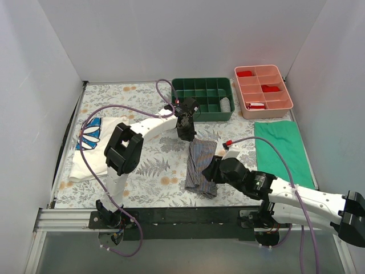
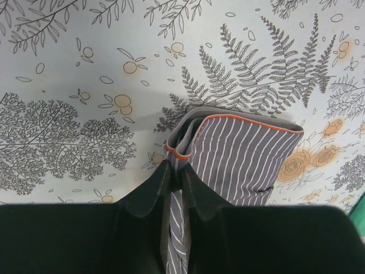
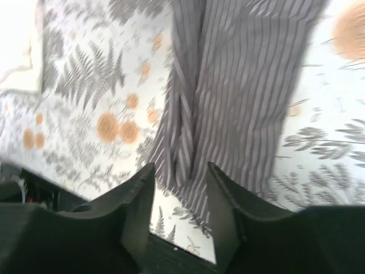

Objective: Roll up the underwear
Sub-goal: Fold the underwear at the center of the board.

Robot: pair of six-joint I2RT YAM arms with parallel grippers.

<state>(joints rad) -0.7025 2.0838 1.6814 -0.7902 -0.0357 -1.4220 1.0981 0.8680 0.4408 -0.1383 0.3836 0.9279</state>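
The grey-and-white striped underwear [image 1: 201, 166] lies folded lengthwise in the middle of the fern-print table. My left gripper [image 1: 186, 132] is at its far end, shut on the folded orange-edged waistband [image 2: 182, 153], which it pinches between its black fingers [image 2: 153, 188]. My right gripper [image 1: 212, 170] is at the cloth's right side near the near end, open, its jaws above the striped cloth [image 3: 228, 91] with nothing between them.
A white cloth with blue daisy print [image 1: 91, 147] lies at the left. A green cloth [image 1: 283, 149] lies at the right. A green divided tray [image 1: 203, 98] and a pink divided tray [image 1: 262, 90] stand at the back.
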